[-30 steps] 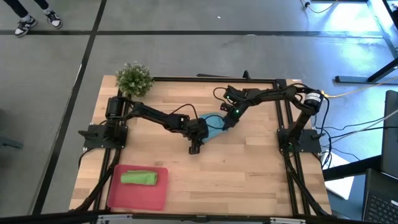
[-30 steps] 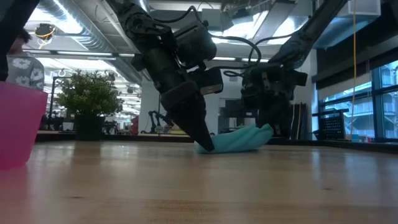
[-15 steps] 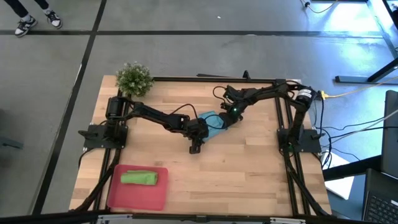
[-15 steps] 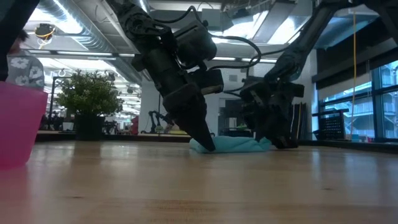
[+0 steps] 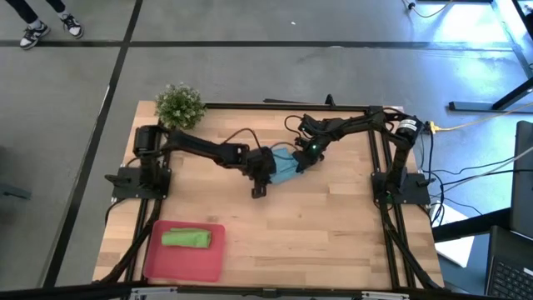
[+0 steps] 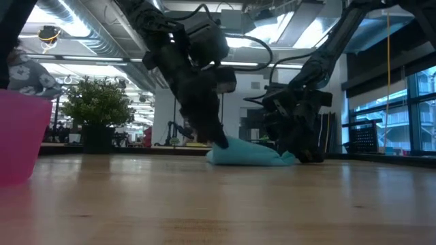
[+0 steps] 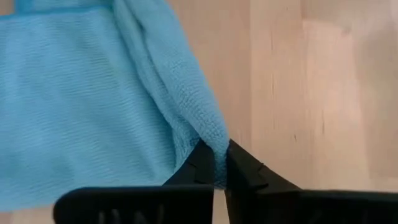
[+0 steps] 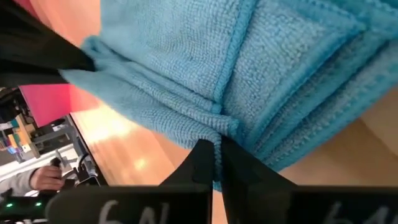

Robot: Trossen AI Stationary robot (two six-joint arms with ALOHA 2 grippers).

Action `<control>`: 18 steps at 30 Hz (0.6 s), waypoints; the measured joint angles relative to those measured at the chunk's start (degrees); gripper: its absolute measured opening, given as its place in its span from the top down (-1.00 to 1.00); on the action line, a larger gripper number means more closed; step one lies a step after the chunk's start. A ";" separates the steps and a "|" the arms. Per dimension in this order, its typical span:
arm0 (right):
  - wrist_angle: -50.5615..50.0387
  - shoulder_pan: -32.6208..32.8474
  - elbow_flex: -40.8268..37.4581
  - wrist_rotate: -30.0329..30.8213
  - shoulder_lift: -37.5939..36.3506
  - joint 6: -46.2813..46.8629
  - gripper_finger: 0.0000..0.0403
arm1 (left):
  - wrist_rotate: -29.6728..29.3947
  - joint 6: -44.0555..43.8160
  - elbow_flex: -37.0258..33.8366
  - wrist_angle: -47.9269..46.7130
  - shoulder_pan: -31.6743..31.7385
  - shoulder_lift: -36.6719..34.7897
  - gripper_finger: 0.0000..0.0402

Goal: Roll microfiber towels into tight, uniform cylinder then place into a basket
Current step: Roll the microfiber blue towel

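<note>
The light blue towel [image 5: 284, 166] lies loosely folded at mid-table between my two grippers. My left gripper [image 7: 219, 154] is shut on the towel's left edge, and in the low view it [image 6: 219, 139] stands just above the cloth [image 6: 248, 155]. My right gripper [image 8: 217, 146] is shut on the towel's right end, low at the table [image 6: 303, 154]. The lime green towel [image 5: 185, 238] lies rolled in the basket [image 5: 158, 260], a red tray at the table's near left corner. My left gripper pinches the blue towel's folded edge [image 7: 210, 134] between its two fingertips, slanting down from the table's left. That edge is raised off the wood [image 6: 225, 143]; the remainder of the cloth lies on the table. My right gripper pinches a bunched fold of several layers at the towel's right end [image 8: 219, 124], slanting down from the table's right. That end sits low on the table.
A small green plant [image 5: 179, 104] stands at the far left corner. The basket's wall [image 6: 15, 136] shows at the left of the low view. Bare wood [image 5: 333, 225] stretches across the table's near half. A person [image 8: 37, 177] shows in the room beyond.
My right gripper has sunk, rolling a little, and laid the towel's right end down on the table, then kept still. My left gripper has risen from the tabletop, and the towel's left edge has come up with it.
</note>
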 joint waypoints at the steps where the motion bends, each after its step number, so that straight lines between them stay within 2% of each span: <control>1: 0.09 0.00 -0.02 0.22 0.02 0.01 0.95 | 0.85 -0.64 0.00 -0.78 0.72 -0.69 0.99; 9: 0.61 0.34 -0.03 1.35 0.09 -0.98 0.95 | 5.55 -10.79 0.07 -2.72 6.48 -2.49 1.00; 13: 0.59 0.98 -0.04 1.80 0.11 -1.37 0.95 | 4.66 -14.72 0.07 -2.65 8.44 -2.46 1.00; 18: 0.74 1.33 -0.04 2.10 0.15 -1.35 0.94 | 2.50 -14.98 0.25 -3.72 9.57 -1.98 1.00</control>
